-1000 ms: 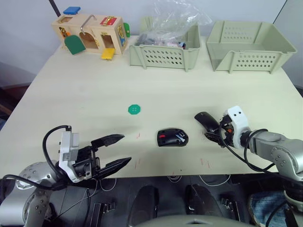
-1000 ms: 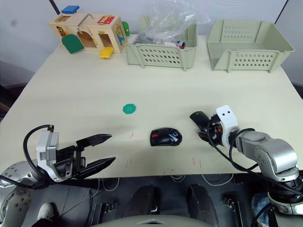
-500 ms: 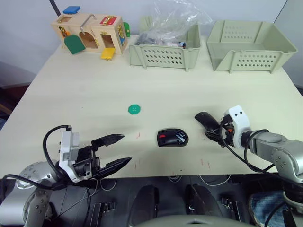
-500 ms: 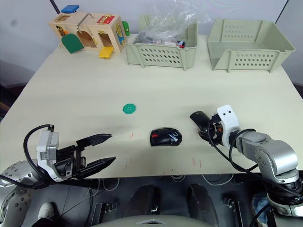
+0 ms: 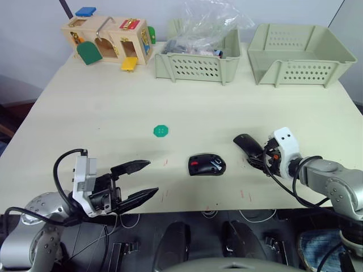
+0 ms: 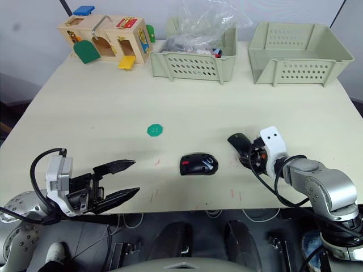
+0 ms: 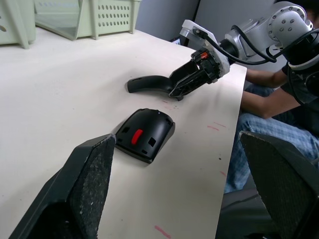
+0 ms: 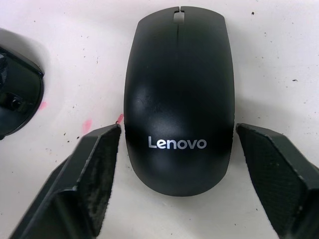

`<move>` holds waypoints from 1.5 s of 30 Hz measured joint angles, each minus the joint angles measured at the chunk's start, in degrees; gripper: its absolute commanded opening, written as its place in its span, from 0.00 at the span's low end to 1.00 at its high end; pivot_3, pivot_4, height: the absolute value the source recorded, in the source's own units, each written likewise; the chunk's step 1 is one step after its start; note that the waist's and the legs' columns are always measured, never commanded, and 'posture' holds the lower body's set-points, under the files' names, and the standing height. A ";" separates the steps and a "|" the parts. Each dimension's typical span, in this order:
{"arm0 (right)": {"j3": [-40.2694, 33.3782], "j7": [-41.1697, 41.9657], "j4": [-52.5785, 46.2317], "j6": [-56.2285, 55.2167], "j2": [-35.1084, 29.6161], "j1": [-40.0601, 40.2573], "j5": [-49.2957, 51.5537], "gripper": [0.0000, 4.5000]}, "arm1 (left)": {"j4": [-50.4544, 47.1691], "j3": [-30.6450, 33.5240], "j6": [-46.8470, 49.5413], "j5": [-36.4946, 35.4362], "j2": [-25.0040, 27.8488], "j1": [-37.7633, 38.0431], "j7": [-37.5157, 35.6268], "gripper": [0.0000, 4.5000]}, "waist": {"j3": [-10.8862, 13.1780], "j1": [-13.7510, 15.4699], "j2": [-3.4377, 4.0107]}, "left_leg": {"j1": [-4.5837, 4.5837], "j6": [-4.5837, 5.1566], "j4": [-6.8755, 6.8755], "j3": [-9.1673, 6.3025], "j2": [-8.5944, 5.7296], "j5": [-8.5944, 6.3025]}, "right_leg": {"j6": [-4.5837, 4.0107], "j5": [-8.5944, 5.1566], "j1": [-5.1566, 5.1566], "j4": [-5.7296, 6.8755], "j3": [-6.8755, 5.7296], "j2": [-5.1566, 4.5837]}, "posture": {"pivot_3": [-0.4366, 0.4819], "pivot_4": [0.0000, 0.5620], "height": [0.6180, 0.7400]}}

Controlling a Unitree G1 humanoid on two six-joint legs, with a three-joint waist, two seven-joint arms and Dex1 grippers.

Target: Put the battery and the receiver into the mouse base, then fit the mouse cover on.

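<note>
1. Head-camera views show a wide cream-coloured table (image 5: 102,107). On it lie the mouse base (image 5: 207,165), a black oval body with a red patch and dark recesses, near the front edge at the middle, and the mouse cover (image 5: 247,143), a smooth glossy black curved shell, just to its right. The two are apart.
2. At the table's far side stand two pale green perforated plastic bins (image 5: 292,55), one holding a crumpled clear bag, and a wooden latch-board toy house (image 5: 109,38) at the far left.
3. The right gripper (image 8: 177,164) sits at the cover's near end, its black fingers (image 8: 89,174) spread on either side of the shell with a visible gap to it, so the grip is not yet made.
4. The left gripper (image 5: 139,180) hovers off the front edge, left of the base, fingers parted and holding nothing.
5. A small flat green round disc (image 5: 161,131) lies alone, farther back.
6. Judged from this, the cover still has to be lifted and fitted. Whether the battery and receiver already sit inside the base I cannot tell; neither lies loose on the table.
</note>
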 measured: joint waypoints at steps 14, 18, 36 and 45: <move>0.00 0.44 -0.16 -0.01 -0.31 0.00 -0.47 0.57 | 0.74 -0.72 -0.68 0.23 0.00 -0.43 -0.06 0.95 | 0.02 0.00 0.02 | -0.13 0.00 0.00 -0.01 0.00 0.00 | 0.00 0.00 -0.10 -0.02 -0.01 0.00 | 0.48 0.27 1.00; 0.12 1.44 -1.29 -0.19 -2.29 -0.02 -0.66 0.57 | 0.81 -0.72 -0.96 0.27 0.01 -0.38 -0.12 0.95 | 0.02 0.01 0.02 | -0.59 0.00 0.03 -0.04 -0.07 0.01 | -0.01 0.03 -0.56 0.01 -0.02 0.01 | 0.48 0.27 1.00; 21.57 38.47 2.05 -9.09 -20.22 -31.40 3.36 0.57 | 5.22 -0.10 -1.03 -0.15 3.16 -2.81 -3.00 0.95 | 0.28 -1.23 0.23 | -0.66 0.00 0.07 -0.08 -0.06 0.01 | -0.01 0.03 -0.61 0.00 -0.05 0.09 | 0.48 0.27 1.00; 38.62 48.05 11.10 -14.36 -13.96 -41.87 -6.99 0.57 | 5.97 1.93 -0.86 -0.55 4.74 -1.91 -4.42 0.95 | 0.32 -1.28 0.27 | -0.64 0.00 0.07 -0.05 -0.05 0.01 | -0.02 0.04 -0.63 0.05 -0.06 0.03 | 0.48 0.27 1.00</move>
